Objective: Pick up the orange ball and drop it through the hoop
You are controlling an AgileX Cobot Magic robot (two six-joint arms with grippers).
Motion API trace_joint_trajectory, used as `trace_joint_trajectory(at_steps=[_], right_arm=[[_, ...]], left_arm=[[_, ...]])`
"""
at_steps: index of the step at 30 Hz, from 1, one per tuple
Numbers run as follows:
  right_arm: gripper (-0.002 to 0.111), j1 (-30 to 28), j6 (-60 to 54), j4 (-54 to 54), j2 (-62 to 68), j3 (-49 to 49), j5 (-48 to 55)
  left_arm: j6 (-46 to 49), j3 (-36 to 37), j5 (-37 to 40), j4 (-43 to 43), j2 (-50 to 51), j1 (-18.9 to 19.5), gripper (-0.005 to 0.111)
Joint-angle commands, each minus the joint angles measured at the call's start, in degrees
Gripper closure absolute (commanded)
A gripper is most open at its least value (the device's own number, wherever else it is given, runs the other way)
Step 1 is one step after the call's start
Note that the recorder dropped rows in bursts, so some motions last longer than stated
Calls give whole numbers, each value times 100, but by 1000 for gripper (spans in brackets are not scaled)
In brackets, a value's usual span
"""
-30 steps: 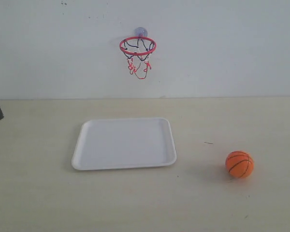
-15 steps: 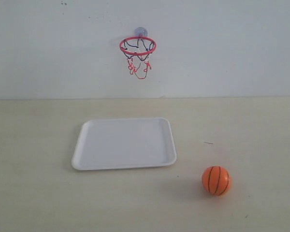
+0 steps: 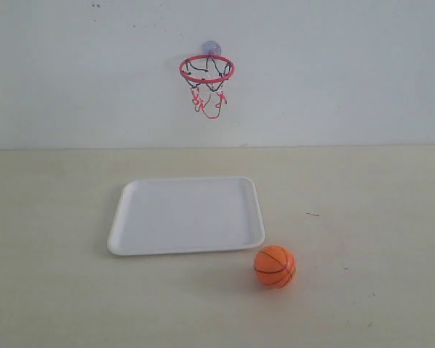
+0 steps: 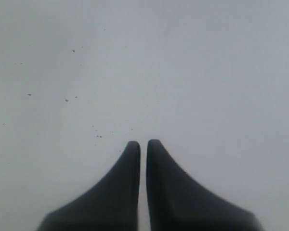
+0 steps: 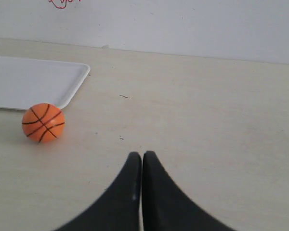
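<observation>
The orange ball (image 3: 275, 267) with black seams lies on the table just off the white tray's near right corner; the right wrist view also shows the ball (image 5: 43, 122) beside that corner. The hoop (image 3: 206, 69), a red ring with a dark and red-white net, hangs on the back wall above the tray. Neither arm appears in the exterior view. My right gripper (image 5: 142, 155) is shut and empty, well apart from the ball. My left gripper (image 4: 143, 143) is shut with nothing in it, facing a plain pale surface.
A white tray (image 3: 130, 239) lies flat mid-table under the hoop, and its corner (image 5: 79, 72) shows in the right wrist view. A white wall (image 3: 348, 72) backs the table. Bare tabletop (image 3: 377, 217) stretches to the right of the ball.
The ball has rolled left and toward the front of the table, from the right side to the tray's near right corner. A dark object at the left edge has left the exterior view.
</observation>
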Motion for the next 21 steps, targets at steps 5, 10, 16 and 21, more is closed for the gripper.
trace_joint_trajectory(at_steps=[5,10,16,21], right_arm=[[109,-41,-36,2,-24,-3,-37],[109,-41,-36,2,-24,-3,-37],[109,-41,-36,2,-24,-3,-37],[109,-41,-36,2,-24,-3,-37]], left_arm=[[-5755,23,698,3548,-28,13,103],[-11093,133,672,8985,-28,13,103],[-10318,812,-356,9702,-88,13,103],[-9854,1441,-953,9702,-265,13,103]])
